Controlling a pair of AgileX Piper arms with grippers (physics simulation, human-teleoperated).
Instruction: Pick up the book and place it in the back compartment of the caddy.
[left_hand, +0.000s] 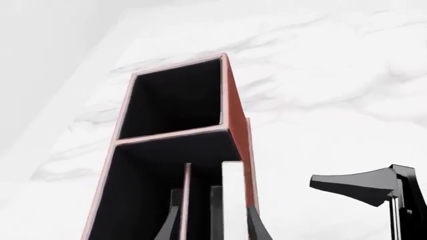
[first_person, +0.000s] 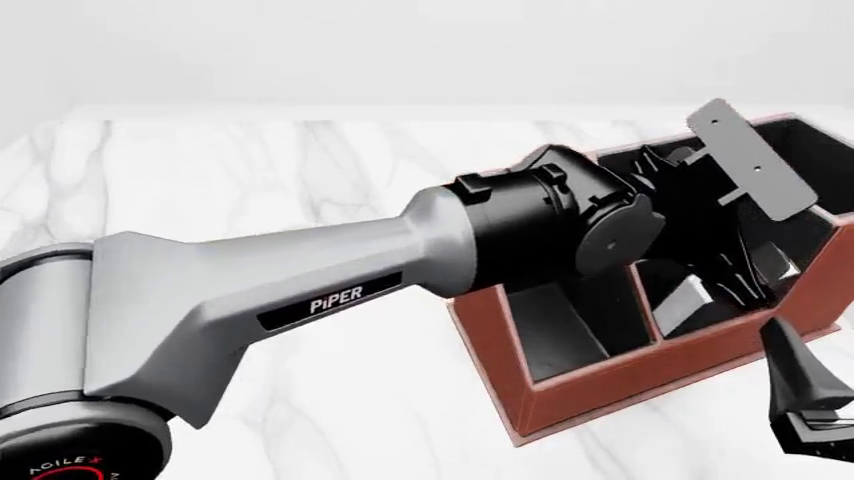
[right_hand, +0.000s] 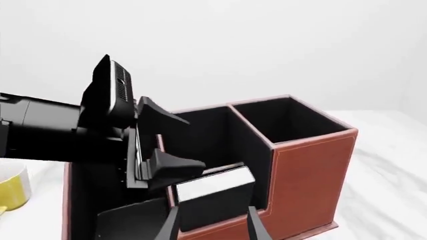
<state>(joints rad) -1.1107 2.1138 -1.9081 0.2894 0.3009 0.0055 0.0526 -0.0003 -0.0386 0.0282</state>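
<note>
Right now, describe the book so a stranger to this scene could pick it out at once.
Start at the large reddish-brown caddy on the white marble table. In its small low-walled front compartment sits the book, a thick black block. Its white page edges set it apart from the black lining around it.

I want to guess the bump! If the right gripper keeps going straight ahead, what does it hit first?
Probably the book: it sits right between the right gripper's fingertips, leaning in the caddy. Depth is hard to judge.
</note>
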